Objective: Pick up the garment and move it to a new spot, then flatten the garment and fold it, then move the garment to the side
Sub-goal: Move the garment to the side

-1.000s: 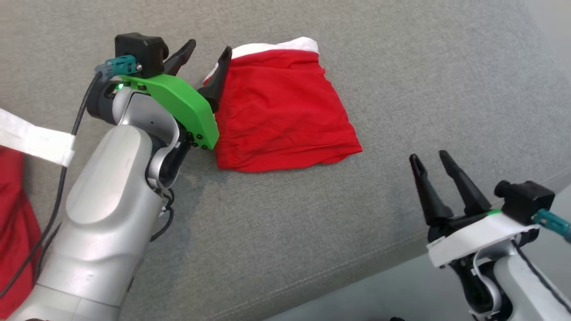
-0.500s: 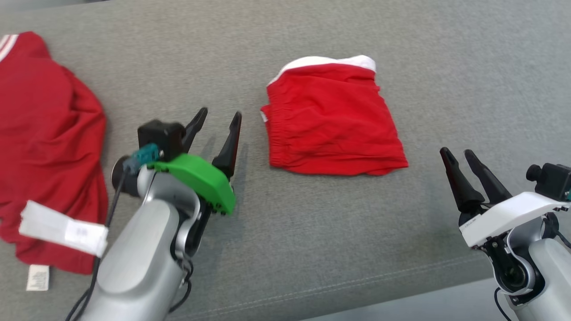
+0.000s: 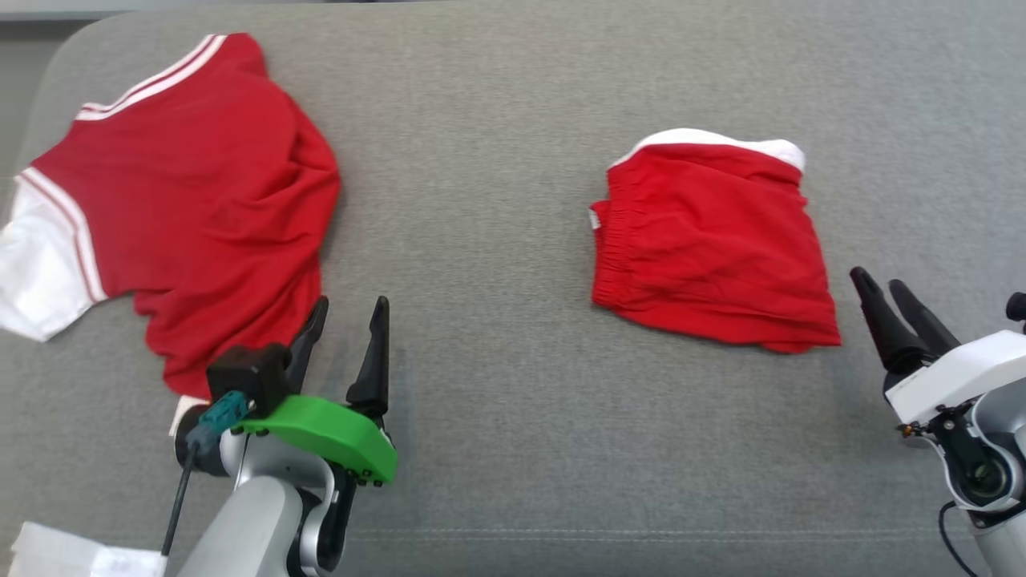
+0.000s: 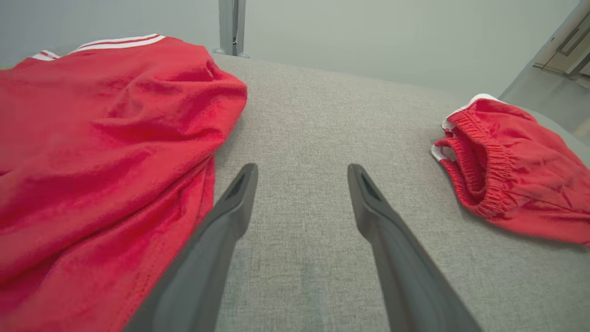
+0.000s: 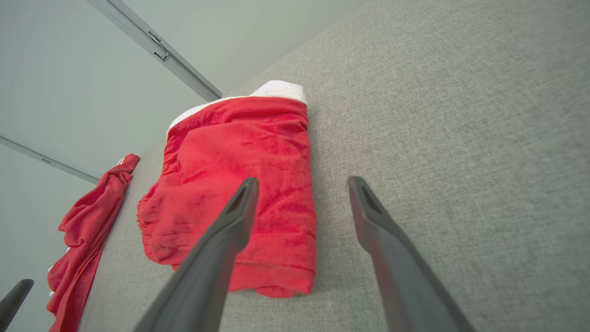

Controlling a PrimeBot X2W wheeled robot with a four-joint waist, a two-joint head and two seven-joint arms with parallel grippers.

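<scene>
Two red garments lie on the grey cushion. Folded red shorts (image 3: 709,244) with a white edge rest at the right, seen also as shorts (image 4: 516,180) and shorts (image 5: 235,184). A crumpled red shirt (image 3: 200,200) with white striped trim lies at the left, seen also as shirt (image 4: 101,138) and shirt (image 5: 87,230). My left gripper (image 3: 351,304) is open and empty, its left finger just beside the shirt's lower hem; left gripper (image 4: 302,168) has bare cushion between its fingers. My right gripper (image 3: 878,280) is open and empty, just right of the shorts; right gripper (image 5: 302,182) points past their near edge.
The grey cushion (image 3: 497,240) spreads wide between the two garments. Its stitched front seam (image 3: 641,533) runs along the bottom. A white paper tag (image 3: 72,557) hangs by my left arm. A pale wall with a metal rail (image 5: 156,50) stands behind the cushion.
The head view has swung left, bringing the shirt into sight. My left gripper has drawn back from the shorts' waistband to the shirt's hem, staying open. The shorts lie where they were.
</scene>
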